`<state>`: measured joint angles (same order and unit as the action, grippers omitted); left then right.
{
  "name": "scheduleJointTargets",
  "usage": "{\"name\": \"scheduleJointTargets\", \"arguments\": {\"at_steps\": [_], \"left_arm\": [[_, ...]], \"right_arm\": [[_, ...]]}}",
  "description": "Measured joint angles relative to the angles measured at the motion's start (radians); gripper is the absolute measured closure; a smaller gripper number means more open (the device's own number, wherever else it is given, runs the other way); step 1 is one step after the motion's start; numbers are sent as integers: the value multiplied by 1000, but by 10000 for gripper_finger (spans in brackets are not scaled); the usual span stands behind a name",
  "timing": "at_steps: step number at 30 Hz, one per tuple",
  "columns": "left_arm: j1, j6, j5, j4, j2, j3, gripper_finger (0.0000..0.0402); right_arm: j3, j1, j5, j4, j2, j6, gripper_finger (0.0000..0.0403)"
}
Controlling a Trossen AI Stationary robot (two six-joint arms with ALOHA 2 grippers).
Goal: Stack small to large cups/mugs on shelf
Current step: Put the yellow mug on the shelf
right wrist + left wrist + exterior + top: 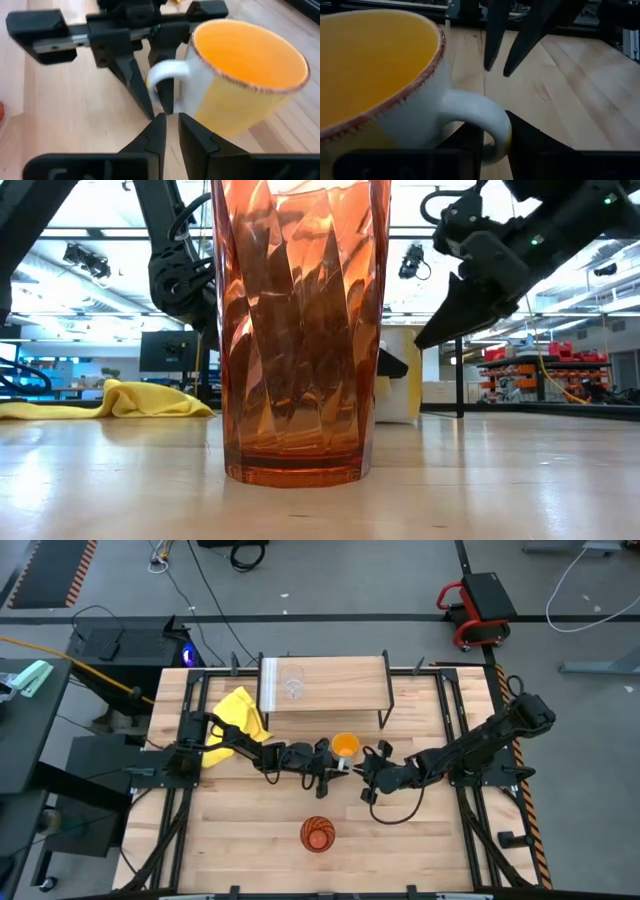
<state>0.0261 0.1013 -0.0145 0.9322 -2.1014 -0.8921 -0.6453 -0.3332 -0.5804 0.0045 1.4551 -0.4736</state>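
Observation:
The orange mug (344, 746) with a white handle is in the middle of the table, in front of the shelf (345, 680). My left gripper (335, 764) is shut on it. My right gripper (363, 772) hovers just right of the mug, open by a narrow gap (171, 119), its tips pointing at the handle and touching nothing. The small clear glass (292, 681) stands on the shelf's left end. The amber tumbler (318, 833) stands upright on the table near its near edge and fills the low view (295, 330). My left gripper holds the mug by its white handle (487, 117), the loop pinched between the two fingers (525, 142). The fingers come from the table's left, slanting down (137, 87). The mug is upright, its mouth up; whether its base is on the table does not show.
A yellow cloth (238, 720) lies bunched on the table left of the shelf, behind my left arm. The shelf's thin black legs (382, 720) stand just beyond the mug. Bare tabletop (430, 830) lies to the right of the tumbler.

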Motion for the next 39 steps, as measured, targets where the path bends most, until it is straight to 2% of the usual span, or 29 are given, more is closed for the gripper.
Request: {"name": "scheduleJointTargets", "arguments": {"at_steps": [9, 15, 34, 39], "left_arm": [[0, 6, -1, -1, 0, 0, 328], [0, -2, -1, 5, 2, 0, 342], [42, -118, 121, -50, 3, 0, 350], [42, -125, 125, -151, 5, -49, 351]], "right_arm": [[2, -47, -34, -83, -19, -70, 347], [3, -57, -56, -154, -19, -138, 351], [4, -56, -59, -158, -18, -152, 390], [4, -56, -59, -158, -18, -148, 396]]}}
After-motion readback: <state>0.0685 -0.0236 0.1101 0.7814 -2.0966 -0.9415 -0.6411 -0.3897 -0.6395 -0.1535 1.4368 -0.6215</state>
